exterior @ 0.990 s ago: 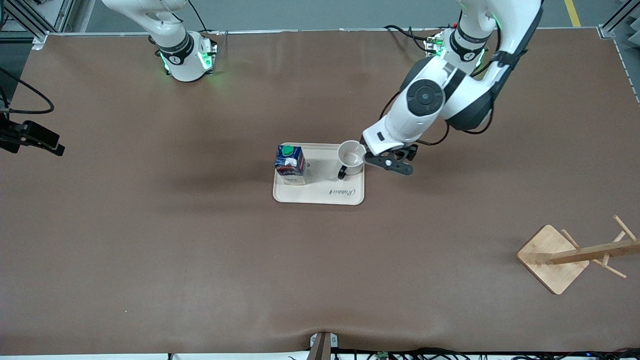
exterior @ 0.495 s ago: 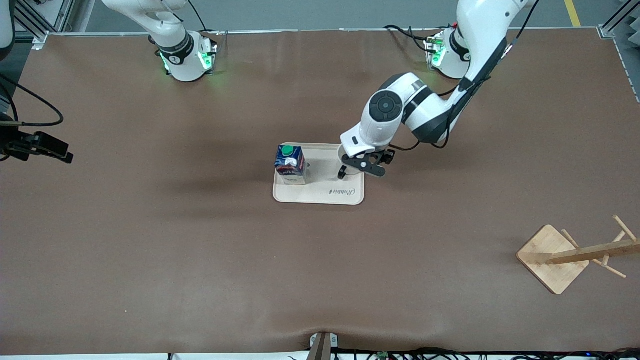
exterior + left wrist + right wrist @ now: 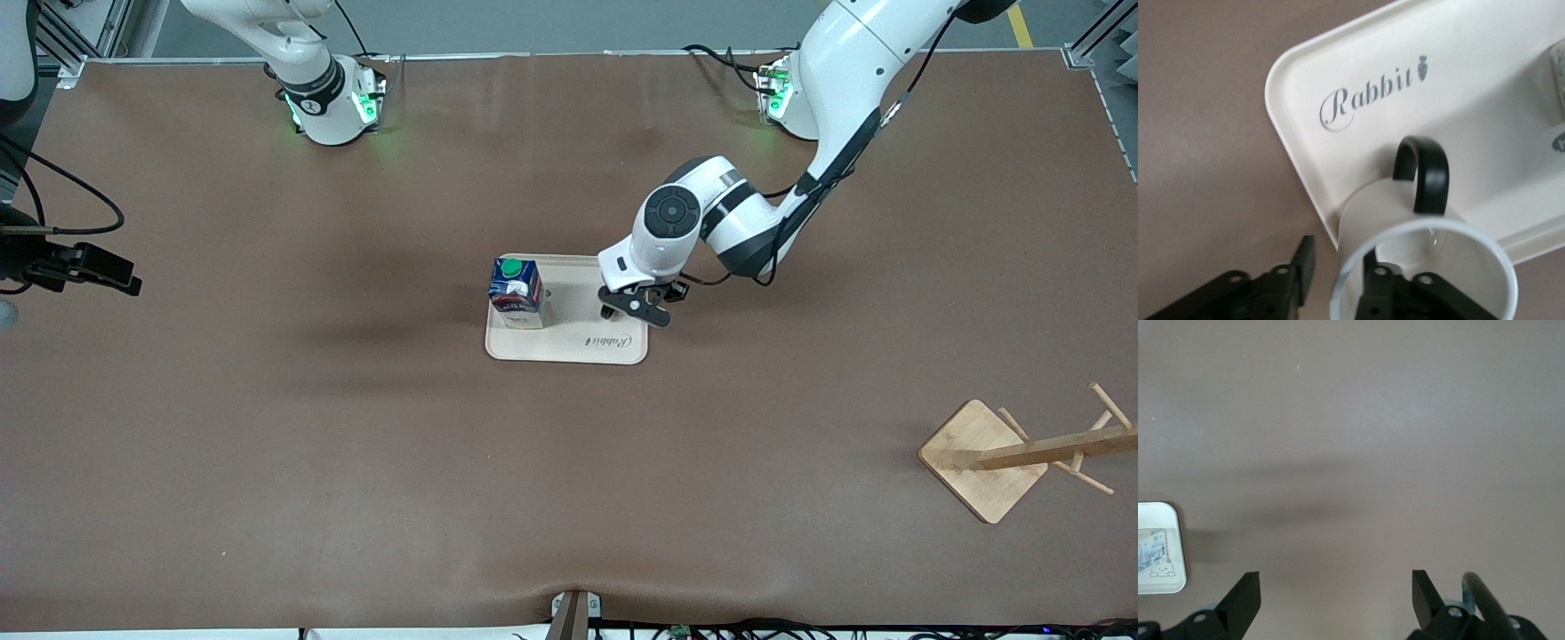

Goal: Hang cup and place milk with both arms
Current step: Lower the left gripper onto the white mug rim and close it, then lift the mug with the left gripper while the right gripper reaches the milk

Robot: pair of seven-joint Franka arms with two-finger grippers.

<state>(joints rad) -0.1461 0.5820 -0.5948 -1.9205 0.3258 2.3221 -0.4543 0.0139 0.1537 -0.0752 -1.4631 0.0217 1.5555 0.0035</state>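
White ceramic, black loop handle: the cup stands on the cream tray, at the corner toward the left arm's end. The milk stands on the same tray, at about nine o'clock from the cup in the front view.

The left gripper straddles the cup's rim, one finger inside, the other outside, the jaws closing on the wall but not visibly clamped. My judgement: seat the pinch fully before lifting, and keep the handle free for the wooden rack, well apart at about four o'clock.

The left arm reaches in, elbow bent, wrist pointing down. The right gripper is coming down, jaws wide and empty, over bare table.
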